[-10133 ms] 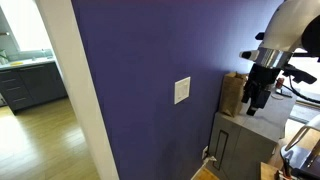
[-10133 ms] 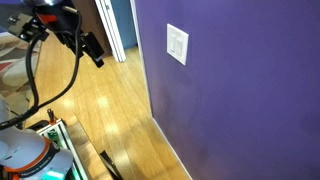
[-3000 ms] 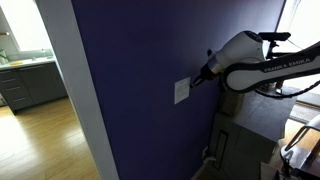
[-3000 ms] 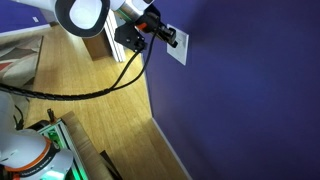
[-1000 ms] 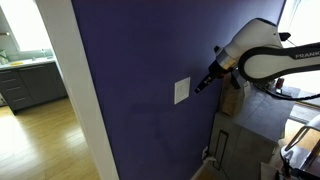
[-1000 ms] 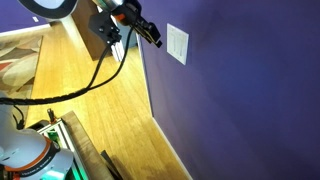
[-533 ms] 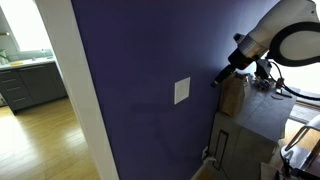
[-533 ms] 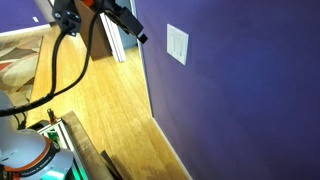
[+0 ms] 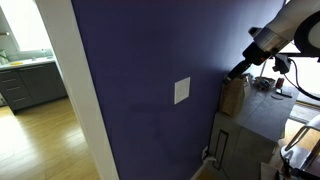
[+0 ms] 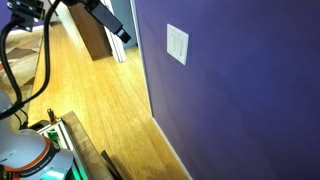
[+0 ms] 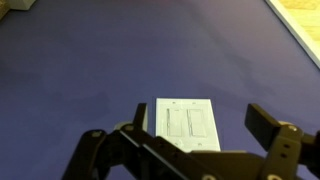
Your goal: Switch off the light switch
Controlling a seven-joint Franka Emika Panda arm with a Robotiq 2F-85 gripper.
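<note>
The light switch [image 9: 182,90] is a white two-rocker plate on the dark purple wall, seen in both exterior views [image 10: 177,44]. In the wrist view the light switch [image 11: 187,122] lies between my two fingers, some way ahead. My gripper [image 9: 233,72] hangs in the air well away from the wall, pointing toward it; it also shows in an exterior view [image 10: 120,33]. In the wrist view the gripper [image 11: 202,120] is open and empty. I cannot tell the rockers' position.
A white door frame [image 9: 82,90] edges the purple wall, with a kitchen beyond it. A brown paper bag [image 9: 233,96] stands on a grey cabinet [image 9: 245,140] beside the wall. A small white outlet [image 9: 208,153] sits near the floor. Wood floor [image 10: 100,110] lies below.
My gripper was at the switch three seconds ago. Over the last second it has kept pulling back from the wall, away from the switch.
</note>
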